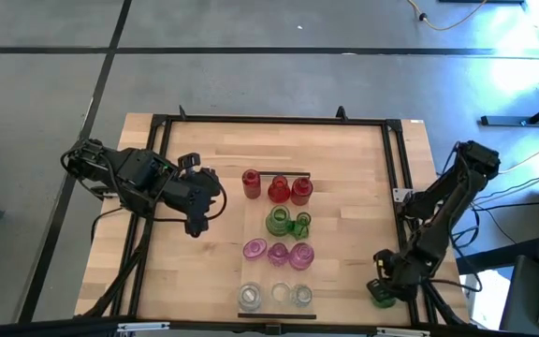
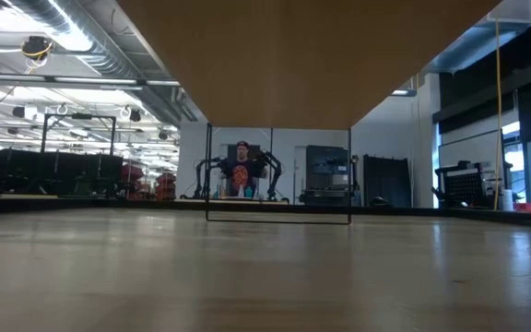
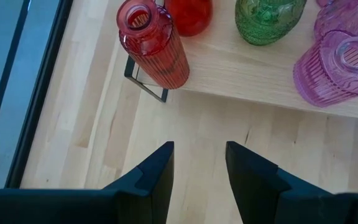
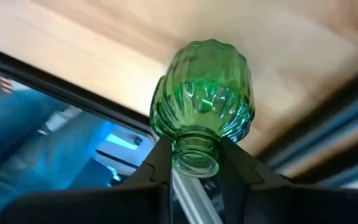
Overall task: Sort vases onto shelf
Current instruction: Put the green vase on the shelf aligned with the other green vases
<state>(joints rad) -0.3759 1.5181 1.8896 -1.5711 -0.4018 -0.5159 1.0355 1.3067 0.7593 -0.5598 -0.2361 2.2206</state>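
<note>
— At the table's near right corner, far off the shelf [image 1: 279,245], the right gripper [image 1: 383,293] has its two fingers closed on the neck of a green vase [image 4: 202,107].

— How does this vase lie in the fingers?

— Its long axis goes straight away from the gripper: the open mouth is toward the wrist, the round belly points outward. The fingers touch the neck on both sides, just under the belly.

— And where must it go?

— I judge toward the shelf's green row [image 1: 286,223], where only two green vases stand between the red ones and the pink ones. From the held vase the shelf is to the left and a little farther from the near edge, well apart.

— Is the left gripper [image 1: 197,217] not nearer to the shelf?

— Yes, it hangs just beside the shelf's left edge, near a red vase [image 3: 152,43], with fingers partly apart and nothing between them.

— How does the green vase look?

— Translucent green glass, with ribs along the belly and a narrow neck.
</note>
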